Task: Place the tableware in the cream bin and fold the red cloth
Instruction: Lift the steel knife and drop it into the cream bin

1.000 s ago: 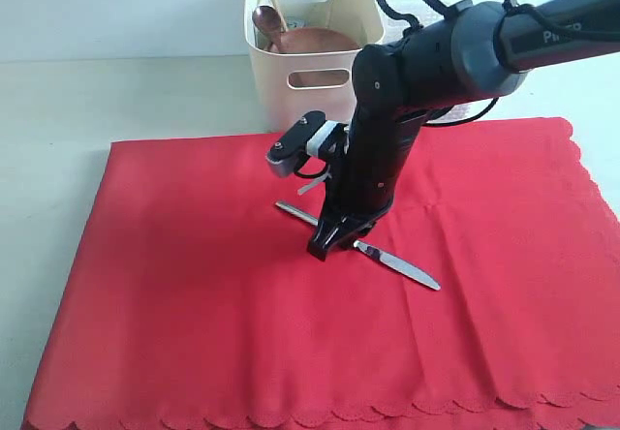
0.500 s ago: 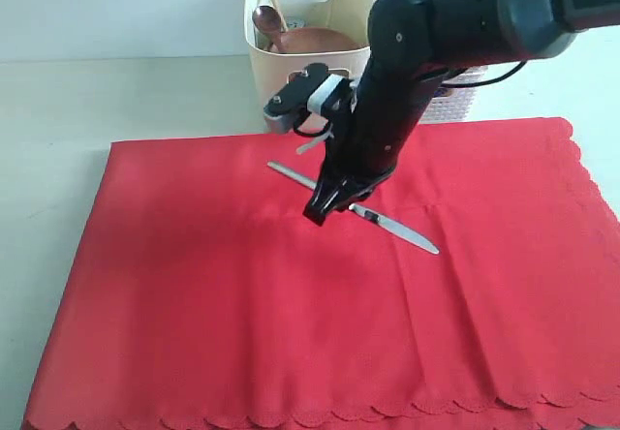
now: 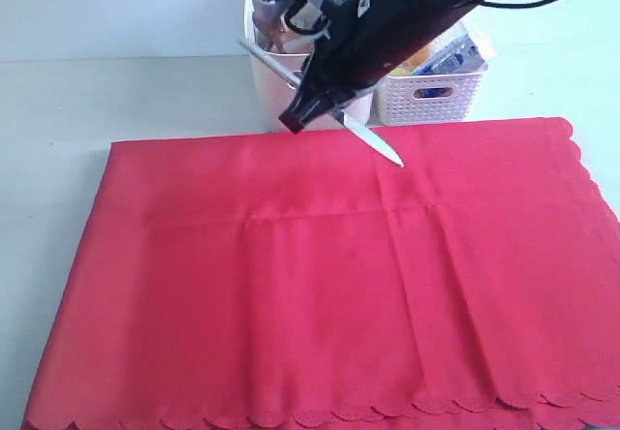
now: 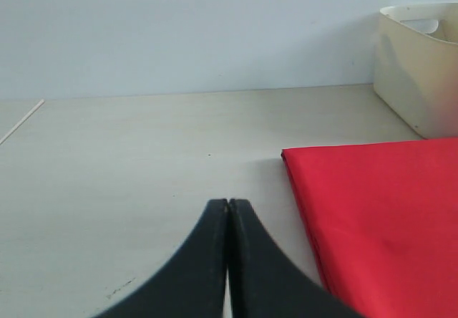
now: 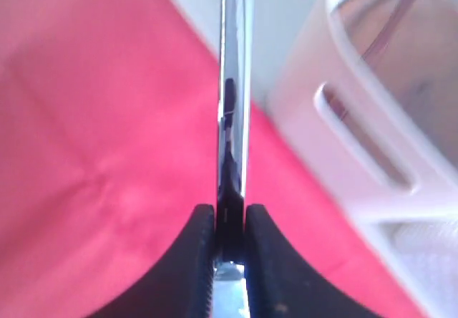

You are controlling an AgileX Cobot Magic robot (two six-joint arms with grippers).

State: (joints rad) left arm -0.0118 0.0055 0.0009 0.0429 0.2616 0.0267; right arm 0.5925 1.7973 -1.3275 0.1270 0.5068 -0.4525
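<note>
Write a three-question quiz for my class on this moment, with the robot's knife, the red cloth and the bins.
1. True or false: the right jaws are shut on the metal knife, holding it in the air above the red cloth.
2. What stands beside the cream bin?
3. The red cloth is: A) folded in half; B) spread flat; C) inside the cream bin.
Key: 1 true; 2 the white lattice basket; 3 B.

Plain lab setup: pale tabletop (image 4: 107, 160), blank wall (image 4: 179, 24).
</note>
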